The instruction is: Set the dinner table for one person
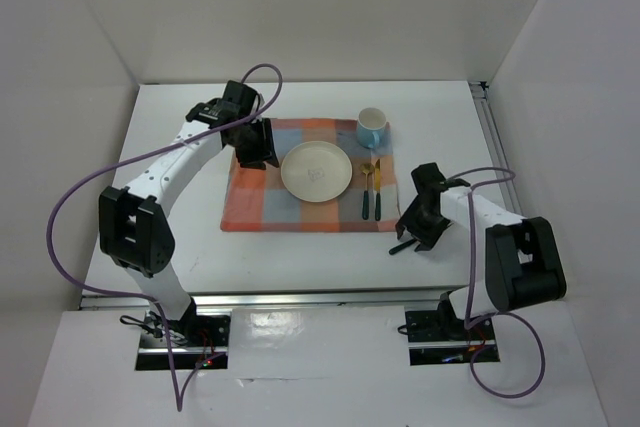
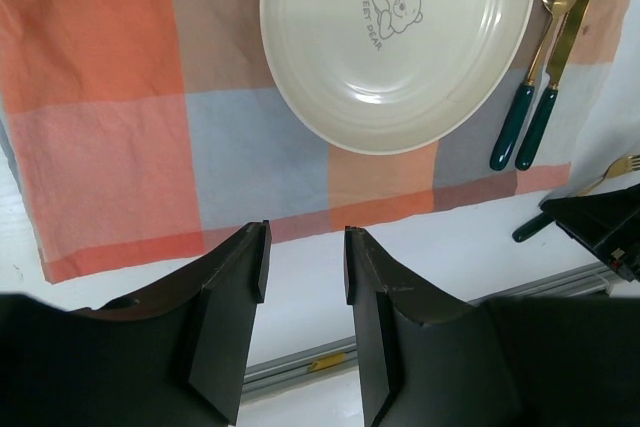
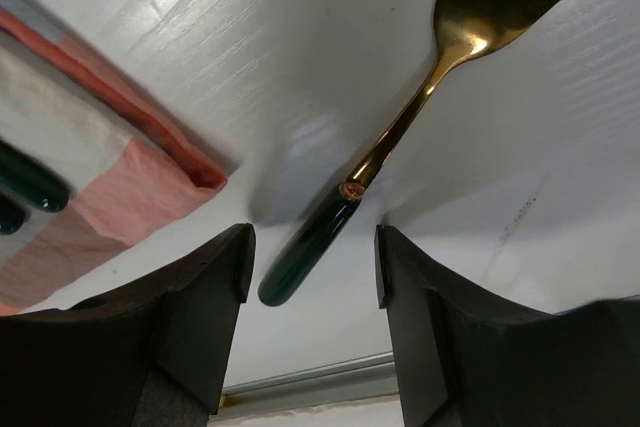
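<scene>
While both arms hang over it, the dinner table (image 1: 300,259) spans the cell: plain white, flat, with a metal rail at the near edge. Left gripper (image 2: 305,237) open and empty. One checked mat (image 1: 255,202) carries one plate (image 1: 316,170), one blue mug (image 1: 371,127), one spoon (image 1: 366,187) and one knife (image 1: 377,187). One fork (image 3: 400,132) lies on bare table between the fingers of the open right gripper (image 3: 310,239), ungripped.

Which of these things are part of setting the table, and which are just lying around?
Job: dinner table, checked mat, plate, mug, spoon, knife, fork.
Just there: purple cables, metal rail.
</scene>
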Robot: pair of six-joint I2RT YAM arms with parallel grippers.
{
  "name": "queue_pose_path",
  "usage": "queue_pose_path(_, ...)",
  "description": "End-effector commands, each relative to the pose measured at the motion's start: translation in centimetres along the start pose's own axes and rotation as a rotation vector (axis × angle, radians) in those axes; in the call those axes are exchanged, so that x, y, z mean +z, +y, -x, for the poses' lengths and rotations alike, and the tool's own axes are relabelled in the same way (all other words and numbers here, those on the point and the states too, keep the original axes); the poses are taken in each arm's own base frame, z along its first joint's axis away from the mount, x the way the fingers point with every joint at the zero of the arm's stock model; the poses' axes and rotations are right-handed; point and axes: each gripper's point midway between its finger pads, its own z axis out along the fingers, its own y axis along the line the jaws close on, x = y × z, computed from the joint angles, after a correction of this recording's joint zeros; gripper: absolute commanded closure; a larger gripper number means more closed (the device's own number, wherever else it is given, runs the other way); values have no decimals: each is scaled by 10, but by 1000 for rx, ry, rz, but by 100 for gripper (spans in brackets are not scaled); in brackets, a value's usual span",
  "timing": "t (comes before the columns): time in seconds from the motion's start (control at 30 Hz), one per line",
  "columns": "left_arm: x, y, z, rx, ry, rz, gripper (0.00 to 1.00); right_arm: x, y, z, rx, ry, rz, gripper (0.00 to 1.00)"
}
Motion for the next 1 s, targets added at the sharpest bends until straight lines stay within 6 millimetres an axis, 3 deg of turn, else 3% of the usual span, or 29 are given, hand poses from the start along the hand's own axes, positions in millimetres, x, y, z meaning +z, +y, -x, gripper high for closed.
queue_pose_path(0.0, -13, -1, 4, 21, -34, -11, 48, 10, 2, -4, 29, 1, -1, 39)
queue_pose_path(0.13, -19, -3, 6, 23, -45, -17, 48, 18, -4, -4, 50, -16, -24, 46)
queue_pose_path(0.2, -25, -5, 12, 36, -65, -17, 48, 21, -3, -4, 60, -22, -16, 55)
queue_pose_path(0.27, -33, -9, 17, 48, -75, -21, 48, 21, -8, -2, 71, -34, -41, 73)
queue_pose_path(0.3, -37, -11, 20, 50, -83, -25, 48, 16, -9, -1, 72, -48, -40, 88)
queue_pose_path(0.37, -52, -18, 33, 80, -126, -34, 48, 8, -13, 5, 81, -84, -59, 100)
queue_pose_path(0.43, -69, -22, 36, 95, -141, -41, 48, -7, -11, 11, 83, -123, -49, 100)
queue_pose_path(0.53, -97, -34, 49, 114, -199, -68, 48, -38, 10, 20, 33, -196, 2, 100)
queue_pose_path(0.6, -115, -46, 59, 125, -244, -105, 48, -67, 42, 28, -36, -279, 62, 100)
queue_pose_path(0.67, -129, -53, 62, 121, -270, -132, 48, -84, 68, 29, -129, -309, 103, 100)
queue_pose_path(0.7, -139, -56, 64, 125, -290, -142, 48, -107, 102, 28, -196, -341, 185, 100)
queue_pose_path(0.77, -149, -59, 65, 118, -312, -155, 48, -110, 141, 20, -334, -350, 219, 100)
queue_pose_path(0.8, -159, -61, 66, 122, -335, -167, 48, -134, 177, 11, -393, -375, 298, 100)
queue_pose_path(0.83, -164, -62, 65, 124, -345, -172, 48, -138, 196, 7, -428, -378, 315, 100)
queue_pose_path(0.87, -168, -63, 65, 117, -352, -177, 48, -122, 216, -4, -513, -337, 307, 100)
queue_pose_path(0.9, -177, -61, 67, 103, -381, -186, 48, -124, 235, -15, -556, -328, 333, 100)
queue_pose_path(0.93, -181, -59, 66, 101, -393, -177, 48, -144, 265, -15, -572, -353, 407, 100)
queue_pose_path(0.97, -186, -61, 67, 89, -412, -191, 48, -129, 286, -23, -610, -342, 415, 100)
